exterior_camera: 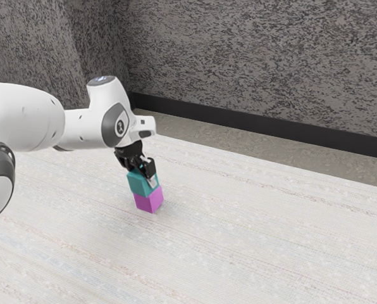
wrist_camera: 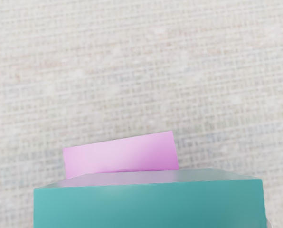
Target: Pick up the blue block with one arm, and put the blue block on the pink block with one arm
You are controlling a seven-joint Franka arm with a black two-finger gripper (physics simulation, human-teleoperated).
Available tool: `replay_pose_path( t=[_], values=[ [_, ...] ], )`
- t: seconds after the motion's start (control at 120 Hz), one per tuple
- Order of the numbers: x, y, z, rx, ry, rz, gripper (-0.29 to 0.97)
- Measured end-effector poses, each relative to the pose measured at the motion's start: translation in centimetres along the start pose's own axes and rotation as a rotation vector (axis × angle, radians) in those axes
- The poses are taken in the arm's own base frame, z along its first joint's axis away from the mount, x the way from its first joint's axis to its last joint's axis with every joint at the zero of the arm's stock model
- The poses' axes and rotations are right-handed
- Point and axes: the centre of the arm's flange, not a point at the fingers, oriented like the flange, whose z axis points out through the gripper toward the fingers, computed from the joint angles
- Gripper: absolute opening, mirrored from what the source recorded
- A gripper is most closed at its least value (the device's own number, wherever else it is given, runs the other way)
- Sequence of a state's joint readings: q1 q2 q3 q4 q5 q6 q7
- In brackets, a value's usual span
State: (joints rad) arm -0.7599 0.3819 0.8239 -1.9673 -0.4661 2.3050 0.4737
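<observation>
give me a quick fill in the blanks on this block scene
1. The block right under the blue block is coloured ___.
2. The tool comes at the blue block from ___.
3. The table carries ___ blocks in all.
Missing words: pink; above; two.

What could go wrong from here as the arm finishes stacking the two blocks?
1. The blue block looks off-centre over the pink block: the wrist view shows part of the pink top uncovered. Released, it may tip or slide off.
2. The gripper is shut on the blue block just above the stack; opening unevenly or lifting askew could drag it off.
</observation>
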Motion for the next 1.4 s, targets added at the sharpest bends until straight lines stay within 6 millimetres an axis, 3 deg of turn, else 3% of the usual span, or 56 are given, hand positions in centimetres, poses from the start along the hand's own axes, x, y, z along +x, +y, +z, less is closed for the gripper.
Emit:
replay_pose_path(
  t=[0.3, 0.858, 0.95, 1.208, 1.4],
  values=[
    [1.0, -0.3, 0.5, -0.012, 0.007, 0.019, 0.27],
    [0.6, -1.3, 0.6, -0.015, 0.002, 0.022, 0.27],
    [0.6, -1.2, 0.5, -0.022, 0.004, 0.028, 0.41],
    [0.6, -1.2, 0.4, -0.043, 0.009, 0.055, 0.57],
    [0.9, -1.1, -2.1, -0.058, 0.047, 0.079, 0.62]
  ],
)
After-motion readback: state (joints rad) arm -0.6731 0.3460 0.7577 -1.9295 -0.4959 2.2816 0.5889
